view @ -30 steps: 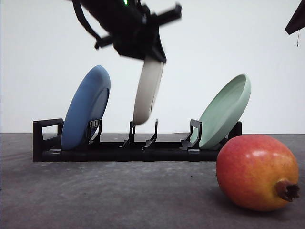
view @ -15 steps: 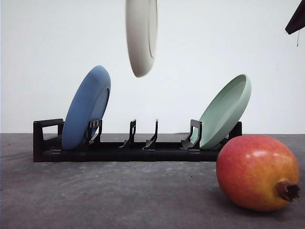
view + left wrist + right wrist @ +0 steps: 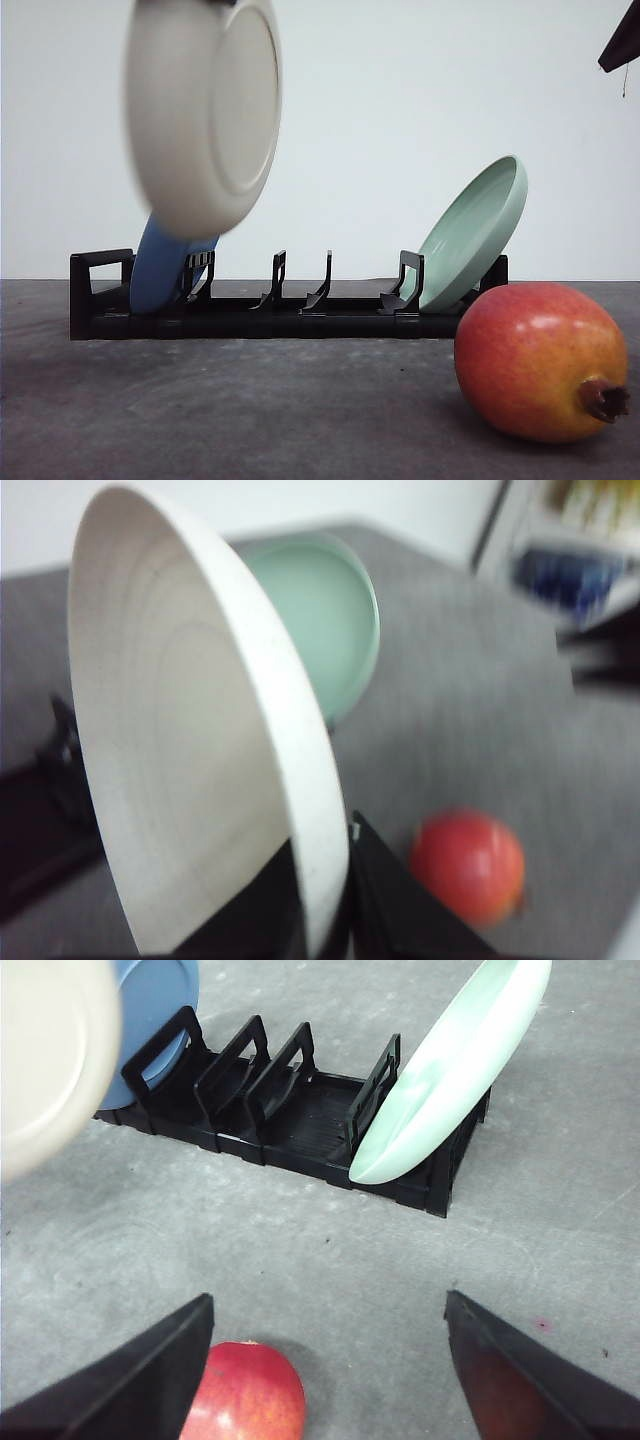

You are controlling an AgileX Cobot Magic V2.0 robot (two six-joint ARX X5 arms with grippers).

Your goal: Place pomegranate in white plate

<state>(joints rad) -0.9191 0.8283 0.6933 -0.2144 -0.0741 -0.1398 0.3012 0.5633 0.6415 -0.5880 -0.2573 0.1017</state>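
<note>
1. The pomegranate (image 3: pixel 541 361) lay on the grey table (image 3: pixel 250 410), in front of the rack's right end, its dark crown pointing sideways and slightly toward the camera in the front view. Nothing touched it.
2. The white plate (image 3: pixel 200 110) hung in the air, clear of the black rack (image 3: pixel 270 310), tilted near upright with its hollow facing left in the front view. It was blurred there.
3. The left gripper (image 3: pixel 335 900) pinched the plate's rim between its two dark fingers (image 3: pixel 400 910); seen from that wrist, the fruit lay beyond the fingers on the plate's outer side, well apart and lower.
4. The right gripper (image 3: pixel 330 1370) was spread wide and empty. The fruit sat just inside its left finger (image 3: pixel 140 1380), close below. Judgement: the right arm was the nearer one for the pick.
5. The fruit's crown-to-base axis ran roughly level with the table, so a grasp across the round middle seemed the safer choice; it might roll if nudged.
6. Judgement: the plate needed laying flat on the table first.
7. A blue plate (image 3: pixel 165 270) and a green plate (image 3: pixel 470 235) leaned in the rack's end slots.
</note>
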